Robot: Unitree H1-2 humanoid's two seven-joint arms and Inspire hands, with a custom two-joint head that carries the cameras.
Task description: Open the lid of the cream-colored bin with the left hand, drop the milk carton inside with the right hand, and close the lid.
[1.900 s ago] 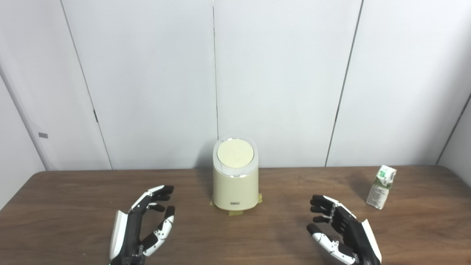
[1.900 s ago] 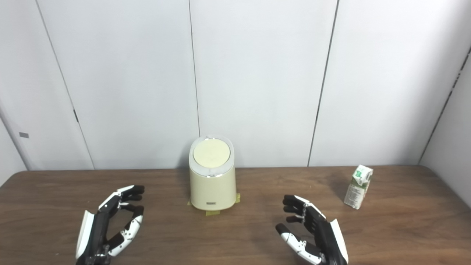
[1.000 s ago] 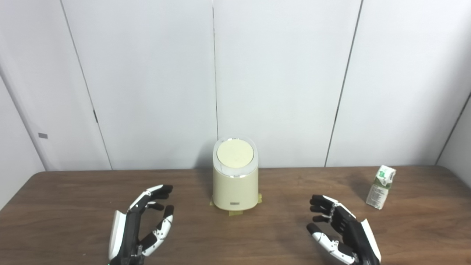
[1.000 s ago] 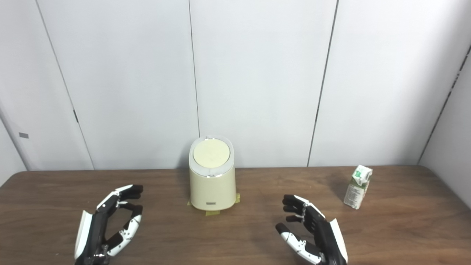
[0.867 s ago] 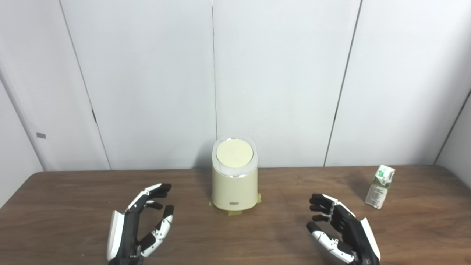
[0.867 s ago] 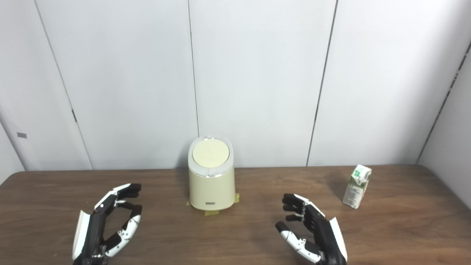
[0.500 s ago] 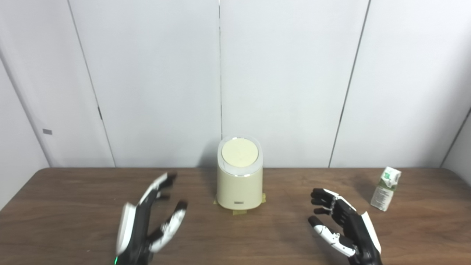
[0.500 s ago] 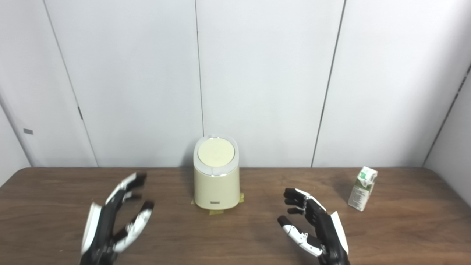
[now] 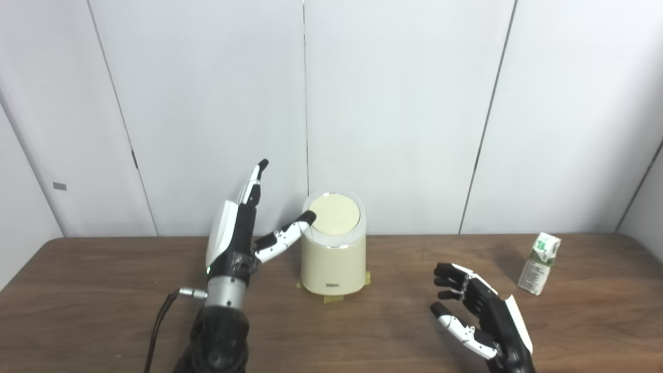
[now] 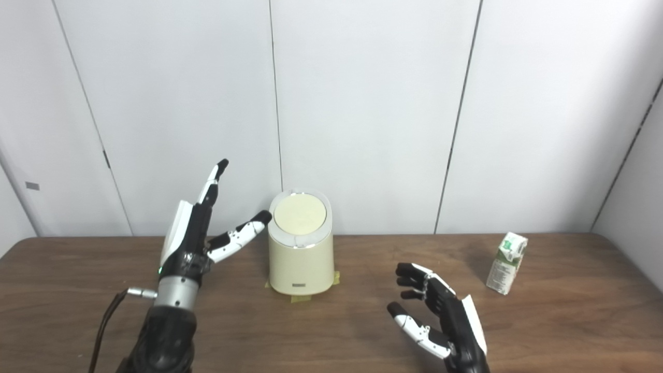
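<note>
Left hand raised frame centre-left, fingers spread, empty, thumb beside closed bin lid. Right hand lower right, open, empty; carton far right.

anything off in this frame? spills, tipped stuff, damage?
Nothing stands out. The cream bin stands upright with its lid shut, on tape tabs. The milk carton stands at far right, leaning slightly. The left hand is raised beside the bin; the right hand is open, empty.

The left robot hand is raised upright on its forearm, fingers straight and pointing up, thumb stretched out to the right. The right robot hand hangs low, empty, fingers loosely curled and apart.
</note>
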